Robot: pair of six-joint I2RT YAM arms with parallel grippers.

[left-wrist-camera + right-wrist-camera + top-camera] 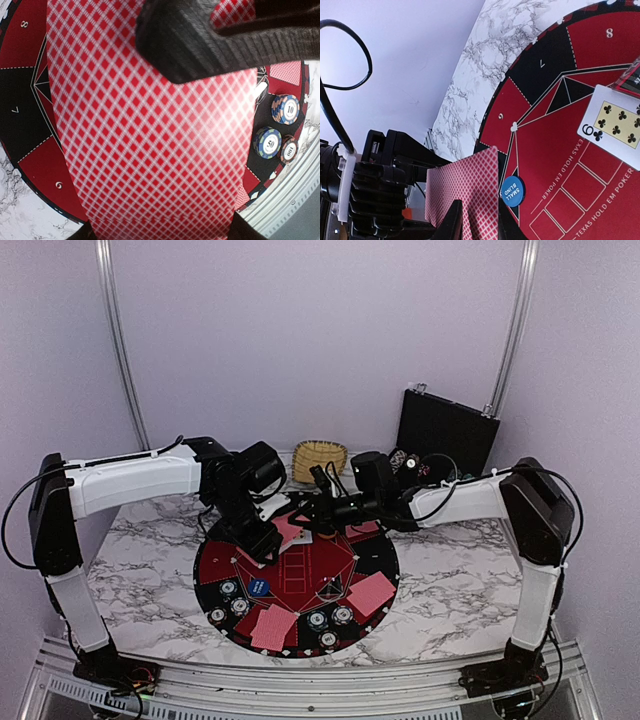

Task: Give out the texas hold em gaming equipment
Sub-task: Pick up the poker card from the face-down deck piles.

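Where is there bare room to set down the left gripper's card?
Bare marble lies left of the mat and right of it; the mat's red centre is open too. Crowded: near rim, with chips and cards, and far side, under the left gripper and right gripper.

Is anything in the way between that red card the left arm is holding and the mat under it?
Nothing visible does. The red-backed card is pinched in the left jaws, and the mat showing around it, by seats 6 and 7, is bare. The chip stacks stand off to one side.
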